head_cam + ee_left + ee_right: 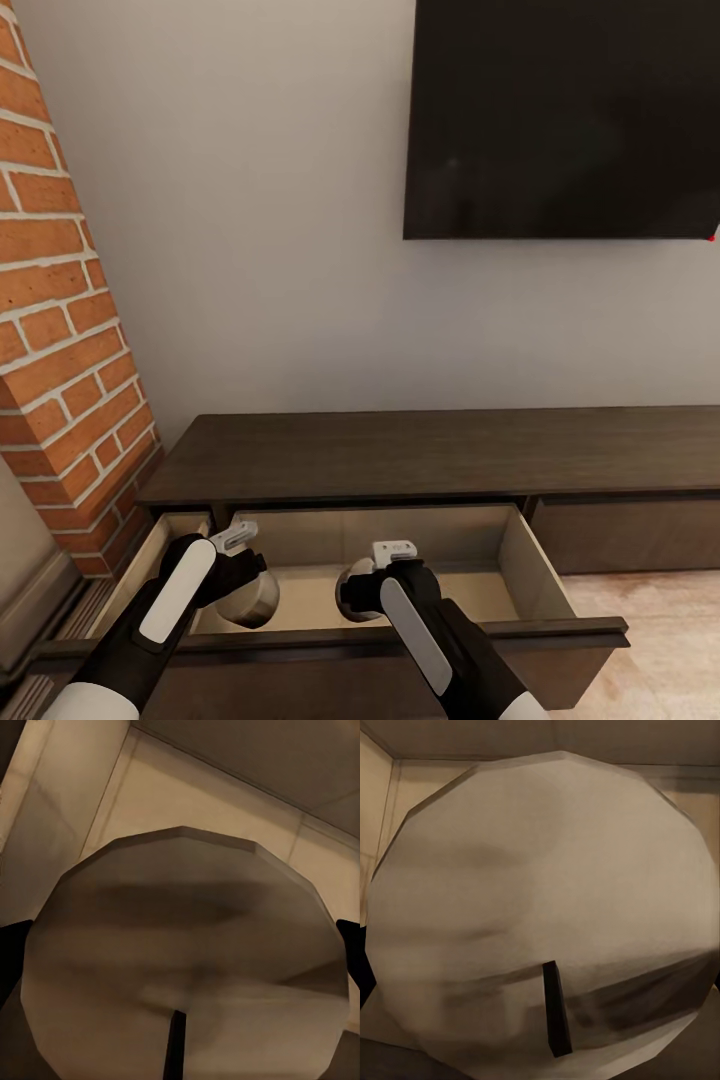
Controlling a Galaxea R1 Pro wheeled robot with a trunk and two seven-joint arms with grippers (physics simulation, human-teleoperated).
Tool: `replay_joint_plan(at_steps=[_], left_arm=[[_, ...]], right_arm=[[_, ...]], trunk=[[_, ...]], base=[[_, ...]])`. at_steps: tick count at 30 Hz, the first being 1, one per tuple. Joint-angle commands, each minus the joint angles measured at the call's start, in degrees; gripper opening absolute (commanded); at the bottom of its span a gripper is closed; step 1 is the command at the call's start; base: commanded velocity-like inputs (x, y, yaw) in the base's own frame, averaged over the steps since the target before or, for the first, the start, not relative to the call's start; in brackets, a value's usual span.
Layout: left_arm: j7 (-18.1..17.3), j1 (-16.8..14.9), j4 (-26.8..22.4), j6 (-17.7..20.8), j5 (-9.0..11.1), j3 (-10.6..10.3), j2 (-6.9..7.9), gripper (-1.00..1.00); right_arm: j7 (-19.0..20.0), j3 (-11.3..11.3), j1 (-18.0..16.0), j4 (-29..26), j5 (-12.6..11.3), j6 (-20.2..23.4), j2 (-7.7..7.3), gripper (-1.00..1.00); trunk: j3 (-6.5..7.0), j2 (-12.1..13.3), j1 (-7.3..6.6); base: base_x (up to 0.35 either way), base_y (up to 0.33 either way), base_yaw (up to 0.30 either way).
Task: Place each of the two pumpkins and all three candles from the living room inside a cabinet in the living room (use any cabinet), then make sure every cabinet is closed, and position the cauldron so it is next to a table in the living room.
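Observation:
The long dark-brown cabinet [400, 455] stands against the wall with two pale-lined drawers, a narrow one at the left and a wide one beside it, pulled out toward me. Both arms reach down into the wide one. My left gripper [238, 580] is shut on a round pale-grey candle [255, 602] with a dark wick [175, 1042], and its dark fingertips [9, 952] flank the candle's sides. My right gripper [372, 590] is shut on a second pale candle [352, 592], whose broad top [540, 892] and wick [555, 1009] sit close to the camera. Both candles hang low over the drawer floor [225, 787]. The pumpkins are out of view.
A large black TV [565, 115] hangs on the grey wall above the cabinet. A red brick column [60, 330] rises at the left, close to my left arm. A shut drawer front [630, 535] and light wood floor [660, 620] lie to the right.

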Motion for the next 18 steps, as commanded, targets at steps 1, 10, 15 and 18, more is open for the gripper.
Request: replay_joint_plan(at_steps=[1,10,15,18], left_arm=[[0.56,-0.04,-0.06,-0.02,0.6,-0.15,0.06,-1.0],[0.56,-0.04,-0.06,-0.02,0.62,-0.15,0.05,-1.0],[0.56,-0.04,-0.06,-0.02,0.61,-0.15,0.05,-1.0],[0.56,-0.04,-0.06,-0.02,0.62,-0.15,0.05,-1.0]], right_arm=[[-0.58,0.07,-0.05,-0.05,-0.56,0.08,0.0,-1.0],[-0.58,0.07,-0.05,-0.05,-0.56,0.08,0.0,-1.0],[-0.58,0.07,-0.05,-0.05,-0.56,0.08,0.0,1.0],[-0.56,0.07,-0.05,-0.05,-0.56,0.08,0.0,1.0]], trunk=[[-0.06,-0.03,-0.01],[-0.06,-0.03,-0.01],[-0.06,-0.03,-0.01],[-0.06,-0.03,-0.01]], base=[[0.0,0.0,0.0],[0.0,0.0,0.0],[0.0,0.0,0.0],[0.0,0.0,0.0]])
